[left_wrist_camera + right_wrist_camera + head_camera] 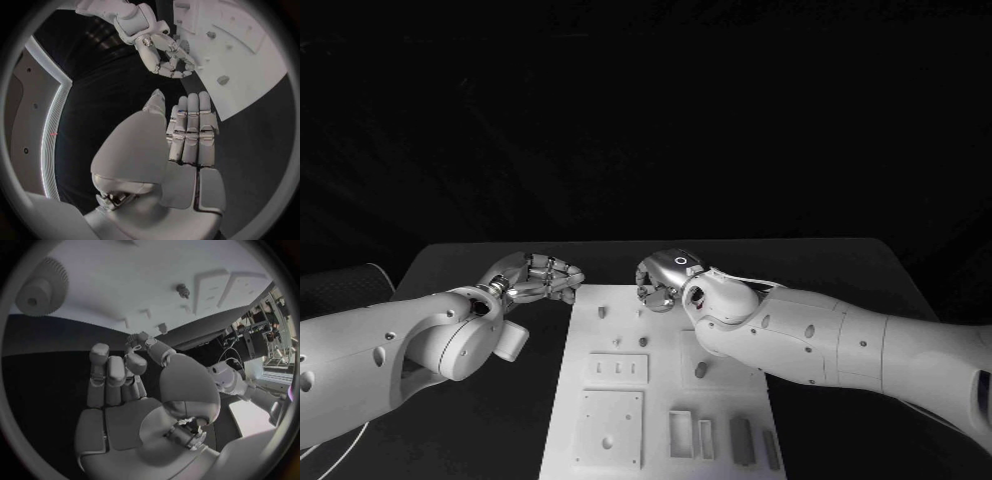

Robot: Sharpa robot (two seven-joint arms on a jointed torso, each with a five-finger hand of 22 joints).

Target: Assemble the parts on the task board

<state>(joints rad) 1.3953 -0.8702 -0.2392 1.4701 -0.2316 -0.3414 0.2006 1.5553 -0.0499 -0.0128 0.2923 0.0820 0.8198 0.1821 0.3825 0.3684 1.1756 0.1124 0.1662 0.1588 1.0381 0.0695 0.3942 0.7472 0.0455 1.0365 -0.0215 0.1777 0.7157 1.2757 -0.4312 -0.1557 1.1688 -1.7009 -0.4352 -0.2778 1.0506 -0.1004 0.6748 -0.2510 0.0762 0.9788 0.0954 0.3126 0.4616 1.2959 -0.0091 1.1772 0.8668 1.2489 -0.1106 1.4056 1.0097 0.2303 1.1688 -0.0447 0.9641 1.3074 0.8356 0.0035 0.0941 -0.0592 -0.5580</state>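
White flat plastic task board (625, 420) lay between both hands. Left silver hand (538, 278) curled, empty; right silver hand (661, 280) curled around a small item. Left best opened before reaching.

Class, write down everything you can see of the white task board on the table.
The task board is a long white plate, matte like plastic, lying flat in the middle of the black table. Raised square and slotted blocks sit on its near part, small pegs and holes farther away. The right wrist view shows a toothed gear on it. The right hand is over its far end; the left hand is beside its far left corner.
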